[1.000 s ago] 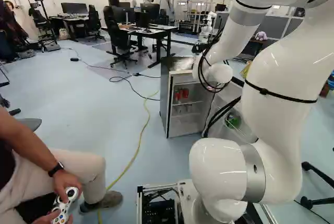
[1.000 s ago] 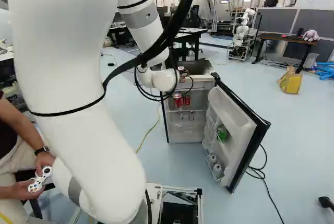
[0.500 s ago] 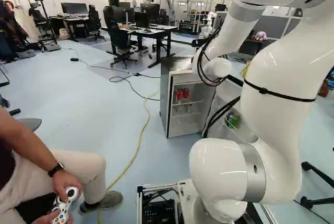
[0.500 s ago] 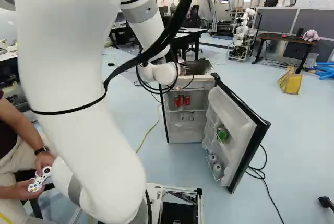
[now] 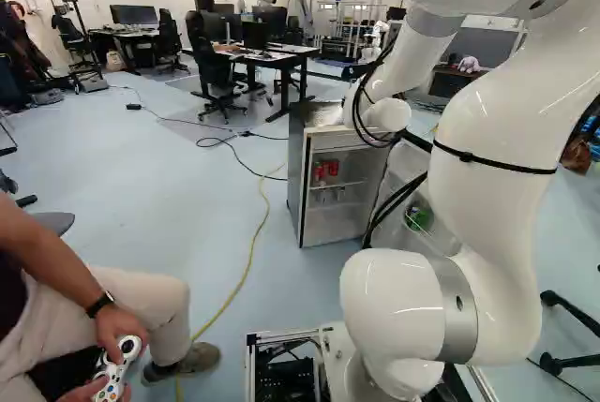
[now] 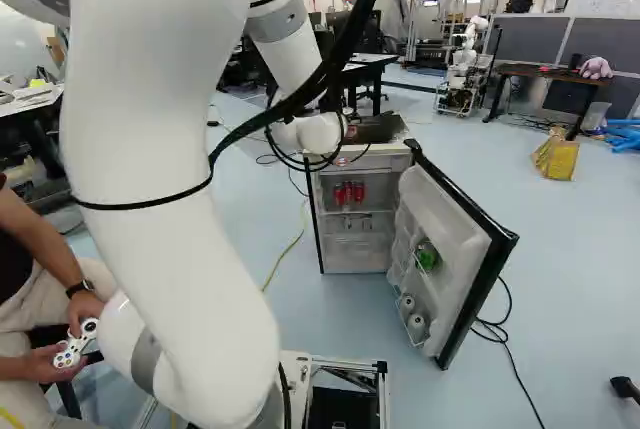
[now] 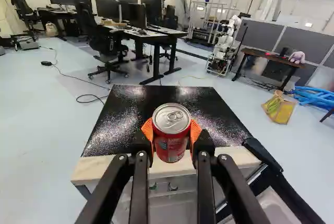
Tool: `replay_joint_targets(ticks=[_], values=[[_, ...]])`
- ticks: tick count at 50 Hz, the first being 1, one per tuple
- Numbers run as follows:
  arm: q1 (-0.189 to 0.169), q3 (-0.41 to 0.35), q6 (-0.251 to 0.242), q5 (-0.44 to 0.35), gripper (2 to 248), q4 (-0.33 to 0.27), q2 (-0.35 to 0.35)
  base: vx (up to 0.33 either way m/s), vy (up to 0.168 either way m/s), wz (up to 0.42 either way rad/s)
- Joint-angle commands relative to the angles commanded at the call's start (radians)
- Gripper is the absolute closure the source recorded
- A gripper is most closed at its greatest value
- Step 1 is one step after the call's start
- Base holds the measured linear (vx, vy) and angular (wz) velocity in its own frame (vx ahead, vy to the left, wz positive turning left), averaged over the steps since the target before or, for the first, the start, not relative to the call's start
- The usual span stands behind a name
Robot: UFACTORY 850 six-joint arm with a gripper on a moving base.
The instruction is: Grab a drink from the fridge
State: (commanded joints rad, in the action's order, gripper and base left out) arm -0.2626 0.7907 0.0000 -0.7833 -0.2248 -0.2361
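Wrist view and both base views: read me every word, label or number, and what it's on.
No text reads clearly.
Red can in the gripper: pale print, too small and blurred.
Red cans inside the fridge: too small.
Game controller: button markings too small.

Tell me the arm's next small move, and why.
I'd probably ease the arm forward over the fridge top, grip unchanged: both fingers hold the red can from two sides, it is already outside the fridge, and the open door stands close enough to risk a bump.
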Motion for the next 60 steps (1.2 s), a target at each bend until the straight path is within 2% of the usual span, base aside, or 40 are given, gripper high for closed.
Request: replay_joint_targets(ticks=[60], values=[[0.024,0.197,0.000,0.119,162,0.000,-0.166,0.000,0.000,0.000]])
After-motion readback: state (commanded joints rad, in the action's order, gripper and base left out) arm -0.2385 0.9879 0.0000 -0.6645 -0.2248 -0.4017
